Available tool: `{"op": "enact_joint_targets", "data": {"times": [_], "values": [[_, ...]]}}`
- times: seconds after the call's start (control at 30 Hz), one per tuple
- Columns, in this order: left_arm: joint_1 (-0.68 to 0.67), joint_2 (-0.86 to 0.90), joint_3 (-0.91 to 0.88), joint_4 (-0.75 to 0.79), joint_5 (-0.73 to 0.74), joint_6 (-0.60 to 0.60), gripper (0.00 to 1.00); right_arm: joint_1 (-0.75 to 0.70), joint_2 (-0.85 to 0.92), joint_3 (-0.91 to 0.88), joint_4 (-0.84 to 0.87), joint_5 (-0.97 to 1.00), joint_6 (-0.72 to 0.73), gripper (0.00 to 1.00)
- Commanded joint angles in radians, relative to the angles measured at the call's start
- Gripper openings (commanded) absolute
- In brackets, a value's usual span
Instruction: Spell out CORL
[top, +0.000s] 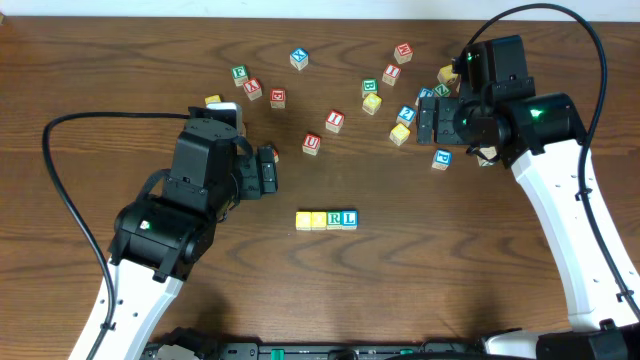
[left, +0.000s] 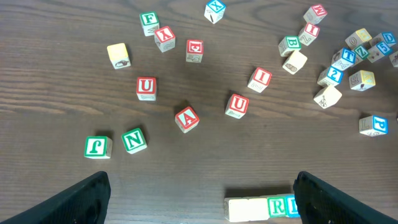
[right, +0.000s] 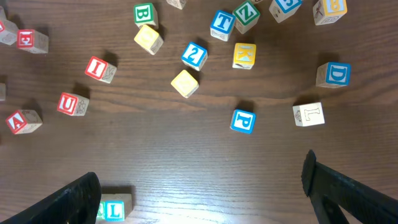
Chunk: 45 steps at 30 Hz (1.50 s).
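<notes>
The row of four cubes (top: 326, 219) lies on the desk (top: 400, 300), the cubes touching. Left of this row is the left gripper (left: 202, 183), jaws apart, empty; the right gripper (right: 200, 177), beyond the row's right end, is also apart.

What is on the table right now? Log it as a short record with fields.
word row: row of four cubes, side by side, near the middle of the table
order, left to right from overhead: first yellow-topped cube, second yellow-topped cube, green R cube, blue L cube
yellow cubes' letters: not readable
left gripper: open, empty, apart from the row
right gripper: open, empty, over the far-right cluster
loose cubes: scattered along the far side
</notes>
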Motion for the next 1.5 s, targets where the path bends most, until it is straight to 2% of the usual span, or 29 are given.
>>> {"op": "enact_joint_targets", "data": {"times": [0.0,0.67,0.83,1.03,1.07,1.2,1.47], "values": [[0.005,0.004,0.021,-0.001,-0.013,0.014,0.93,0.003,0.002,-0.002,0.002,0.008,0.000,0.99],[0.005,0.012,0.021,-0.005,-0.013,0.014,0.93,0.003,0.002,-0.002,0.002,0.008,0.000,0.99],[0.000,-0.031,-0.007,-0.115,-0.005,0.013,0.93,0.004,0.002,-0.002,0.002,0.008,0.000,0.99],[-0.041,-0.323,-0.187,-0.128,-0.006,0.013,0.93,0.004,0.002,-0.002,0.002,0.008,0.000,0.99],[-0.039,-0.497,-0.294,-0.089,-0.007,0.014,0.93,0.004,0.002,-0.002,0.002,0.008,0.000,0.99],[0.006,-0.743,-0.443,0.027,-0.008,0.013,0.93,0.004,0.002,-0.002,0.002,0.008,0.000,0.99],[0.162,-1.064,-0.704,0.377,0.052,0.006,0.93,0.004,0.002,-0.002,0.002,0.008,0.000,0.99]]}}
